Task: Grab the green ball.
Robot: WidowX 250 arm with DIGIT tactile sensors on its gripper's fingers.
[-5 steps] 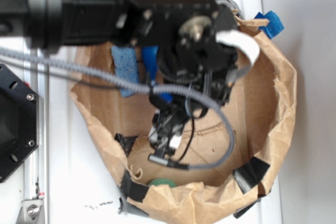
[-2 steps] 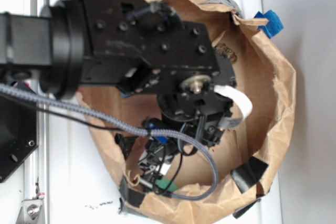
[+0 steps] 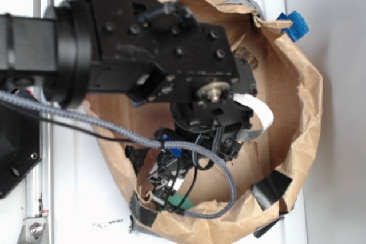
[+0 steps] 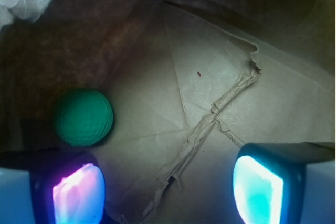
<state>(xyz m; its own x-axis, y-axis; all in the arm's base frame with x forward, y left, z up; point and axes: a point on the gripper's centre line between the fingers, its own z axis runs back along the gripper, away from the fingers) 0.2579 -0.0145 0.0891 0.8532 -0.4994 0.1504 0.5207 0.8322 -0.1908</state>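
Inside paper bag (image 4: 220, 56), green ball (image 4: 83, 117) ungrasped

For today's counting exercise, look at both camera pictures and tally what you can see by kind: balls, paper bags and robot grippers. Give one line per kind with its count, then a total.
Balls: 1, the green ball
Paper bags: 1, the brown paper bag
Grippers: 1, the gripper, jaws apart, ball beyond one finger
Total: 3

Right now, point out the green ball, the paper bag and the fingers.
green ball (image 4: 84, 117), wrist view, centre of its dimpled surface.
paper bag (image 3: 303, 92), exterior view, right wall.
fingers (image 4: 77, 192), wrist view, glowing left pad.
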